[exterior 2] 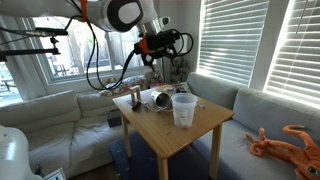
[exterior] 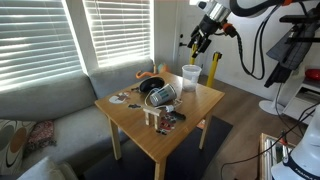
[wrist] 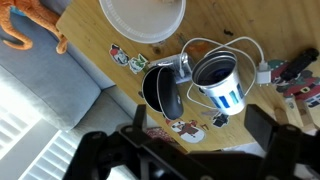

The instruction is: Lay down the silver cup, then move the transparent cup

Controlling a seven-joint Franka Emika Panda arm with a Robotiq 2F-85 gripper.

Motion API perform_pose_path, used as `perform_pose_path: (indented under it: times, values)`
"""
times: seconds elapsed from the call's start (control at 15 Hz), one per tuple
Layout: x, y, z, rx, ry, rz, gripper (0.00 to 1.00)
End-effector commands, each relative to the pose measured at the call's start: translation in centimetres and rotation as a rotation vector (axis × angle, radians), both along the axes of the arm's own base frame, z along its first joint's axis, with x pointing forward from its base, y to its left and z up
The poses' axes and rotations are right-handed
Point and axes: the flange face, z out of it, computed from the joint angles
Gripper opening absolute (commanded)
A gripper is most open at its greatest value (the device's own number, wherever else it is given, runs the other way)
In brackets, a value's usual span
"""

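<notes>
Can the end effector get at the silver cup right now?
Probably yes: the end effector hangs above the table, and nothing covers the silver cup, though a white cable lies close beside it.

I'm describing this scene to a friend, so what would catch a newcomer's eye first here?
The robot's black hand hangs open above the light wooden table. On it, a pale see-through plastic tumbler stands near one corner, with a small shiny grey metal cup mid-table. An orange plush octopus lies on the grey sofa.

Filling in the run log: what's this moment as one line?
pincer: open, empty, above table | silver cup: ungrasped, beside open black case | transparent cup: upright, ungrasped
</notes>
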Motion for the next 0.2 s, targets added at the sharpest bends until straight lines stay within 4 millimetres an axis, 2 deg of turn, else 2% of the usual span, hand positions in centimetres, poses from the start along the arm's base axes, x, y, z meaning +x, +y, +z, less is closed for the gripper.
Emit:
perform_pose_path:
  times: [0.0, 0.13]
  values:
    - [0.08, 0.27, 0.05, 0.004, 0.005, -0.002, 1.00]
    - [0.19, 0.28, -0.14, 0.006, 0.009, -0.005, 1.00]
